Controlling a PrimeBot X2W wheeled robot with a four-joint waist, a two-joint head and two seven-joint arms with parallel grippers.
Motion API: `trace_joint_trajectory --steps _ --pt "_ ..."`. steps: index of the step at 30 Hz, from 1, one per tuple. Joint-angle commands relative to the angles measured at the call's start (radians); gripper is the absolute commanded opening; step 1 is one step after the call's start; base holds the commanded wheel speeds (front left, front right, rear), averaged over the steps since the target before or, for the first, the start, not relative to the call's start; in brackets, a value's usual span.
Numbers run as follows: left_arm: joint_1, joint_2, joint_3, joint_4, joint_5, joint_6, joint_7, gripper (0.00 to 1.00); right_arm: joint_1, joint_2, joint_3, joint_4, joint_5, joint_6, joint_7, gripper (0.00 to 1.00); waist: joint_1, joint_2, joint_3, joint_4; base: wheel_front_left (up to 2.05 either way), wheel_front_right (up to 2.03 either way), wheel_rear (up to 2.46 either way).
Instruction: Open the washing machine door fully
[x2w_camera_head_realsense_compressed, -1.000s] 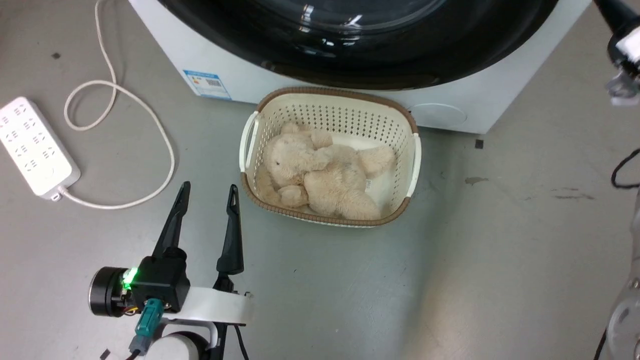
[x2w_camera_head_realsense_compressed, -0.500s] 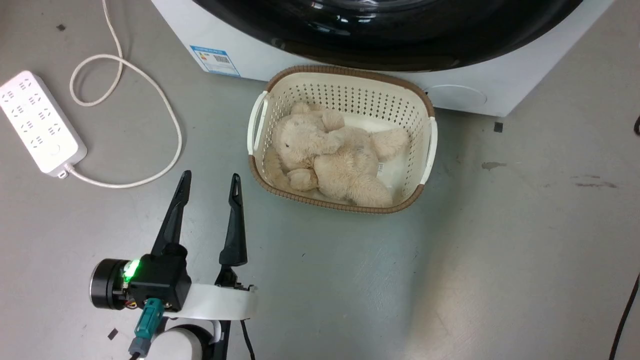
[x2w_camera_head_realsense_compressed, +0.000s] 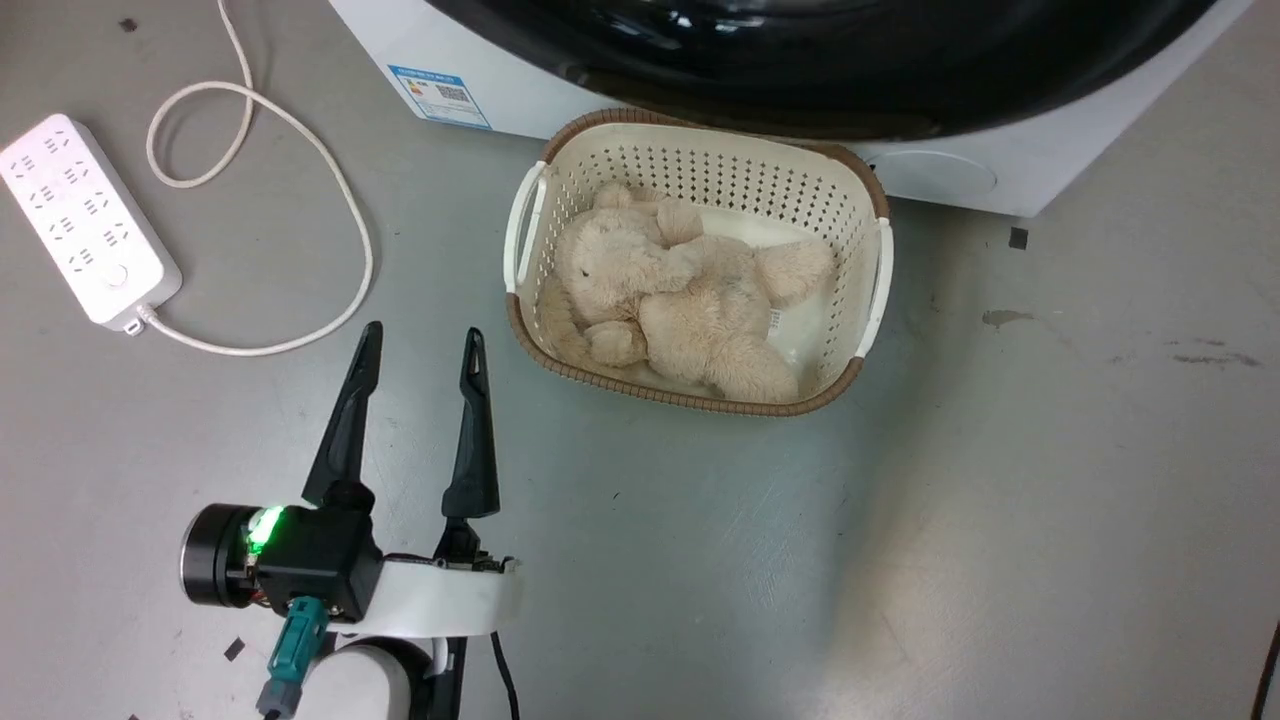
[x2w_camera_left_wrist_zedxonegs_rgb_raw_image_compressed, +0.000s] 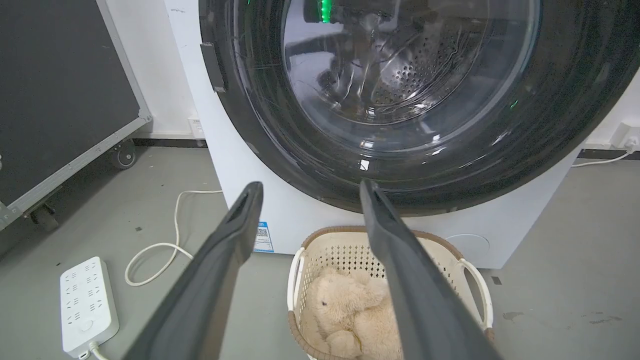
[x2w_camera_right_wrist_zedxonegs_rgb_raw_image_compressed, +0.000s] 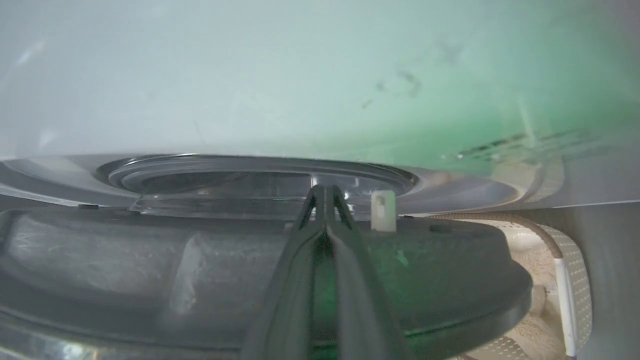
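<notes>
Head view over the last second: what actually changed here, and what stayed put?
Mainly the head camera moved. The washing machine door, laundry basket and power strip slid up and slightly rightward together in the picture, so nothing shifted on the floor. I cannot tell whether the door swung further. The left hand stayed open and empty, and the plush bear still lies in the basket.

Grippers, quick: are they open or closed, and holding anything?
Left gripper: open, holding nothing.
Right gripper: shut, fingertips together by the washing machine door, nothing seen between them.
</notes>
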Motion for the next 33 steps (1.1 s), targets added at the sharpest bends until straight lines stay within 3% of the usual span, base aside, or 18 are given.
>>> trace_joint_trajectory --steps 1,7,20,26,27,28,31,32,33 --pt "-0.018 0.0 -0.004 -0.005 -0.004 0.006 -0.012 1.0 -0.013 0.021 -0.008 0.025 0.025 0.001 0.032 0.0 -0.0001 -0.0001 -0.01 -0.003 0.0 0.0 0.0" --pt "-0.002 0.0 -0.006 0.006 -0.007 0.009 -0.019 1.0 0.089 0.058 -0.003 -0.004 0.05 0.001 0.108 0.0 -0.0001 -0.0001 -0.072 -0.021 0.0 0.0 0.0" --pt "0.083 0.0 -0.012 0.082 -0.03 -0.016 -0.019 1.0 0.449 0.15 0.085 -0.23 0.138 0.001 0.302 0.0 -0.0001 -0.0001 -0.235 -0.044 0.0 0.0 0.0" --pt "0.109 0.0 -0.016 0.109 -0.031 -0.031 -0.019 1.0 0.556 0.151 0.237 -0.256 0.325 0.001 0.338 0.0 -0.0001 -0.0001 -0.273 -0.037 0.0 0.0 0.0" --pt "0.118 0.0 -0.017 0.114 -0.03 -0.036 -0.019 1.0 0.602 0.151 0.319 -0.269 0.4 0.001 0.325 0.0 -0.0001 -0.0001 -0.285 -0.034 0.0 0.0 0.0" --pt "0.118 0.0 -0.017 0.114 -0.03 -0.036 -0.019 1.0 0.602 0.151 0.319 -0.269 0.4 0.001 0.325 0.0 -0.0001 -0.0001 -0.285 -0.034 0.0 0.0 0.0" --pt "0.131 0.0 -0.018 0.121 -0.029 -0.042 -0.019 1.0 0.672 0.151 0.453 -0.298 0.513 0.001 0.3 0.0 -0.0001 -0.0001 -0.303 -0.028 0.0 0.0 0.0" --pt "0.14 0.0 -0.018 0.127 -0.031 -0.048 -0.019 1.0 0.716 0.151 0.539 -0.321 0.587 0.001 0.279 0.0 -0.0001 -0.0001 -0.315 -0.024 0.0 0.0 0.0" --pt "0.14 0.0 -0.018 0.127 -0.031 -0.048 -0.019 1.0 0.716 0.151 0.539 -0.321 0.587 0.001 0.279 0.0 -0.0001 -0.0001 -0.315 -0.024 0.0 0.0 0.0"
